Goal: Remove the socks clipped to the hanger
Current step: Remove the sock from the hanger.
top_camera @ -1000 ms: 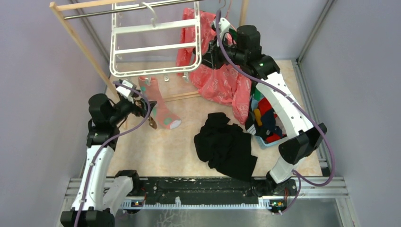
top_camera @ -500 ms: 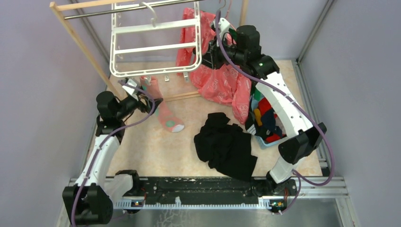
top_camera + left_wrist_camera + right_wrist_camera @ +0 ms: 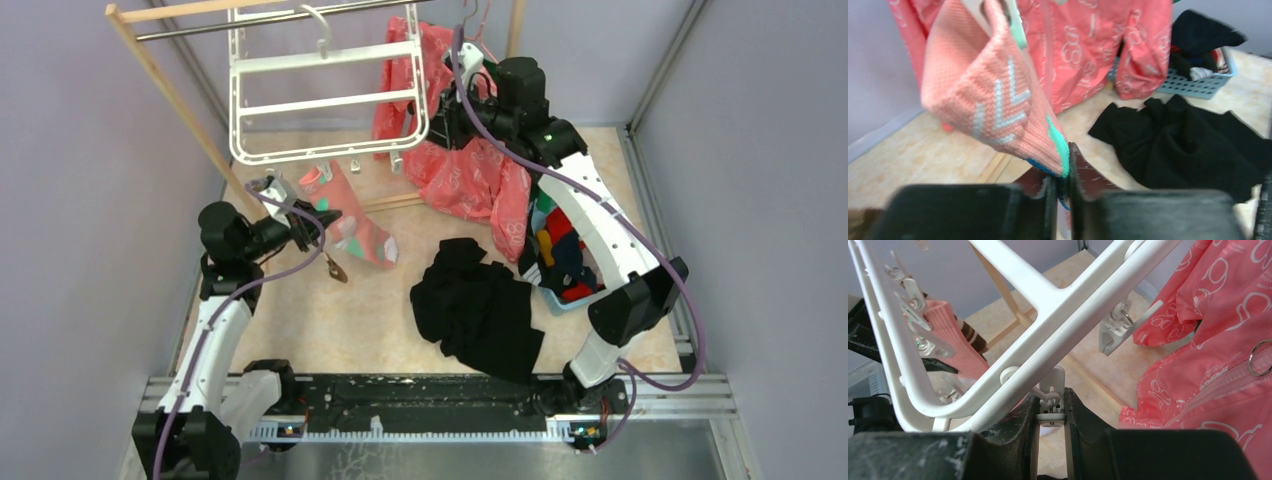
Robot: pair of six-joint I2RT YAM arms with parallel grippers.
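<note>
Pinching pink sock [image 3: 993, 100] side, left tool [image 3: 1063, 200]; right tool [image 3: 1051, 417] clamped on clip [image 3: 1050, 390] of hanger [image 3: 1068, 305]; wrist views show grips plainly.

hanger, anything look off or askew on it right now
Yes: the pink sock, clipped to the lower edge of the white hanger, slants out sideways instead of hanging straight, because the left gripper pinches its side. The right gripper is clamped on a clip near the hanger's lower right corner.
</note>
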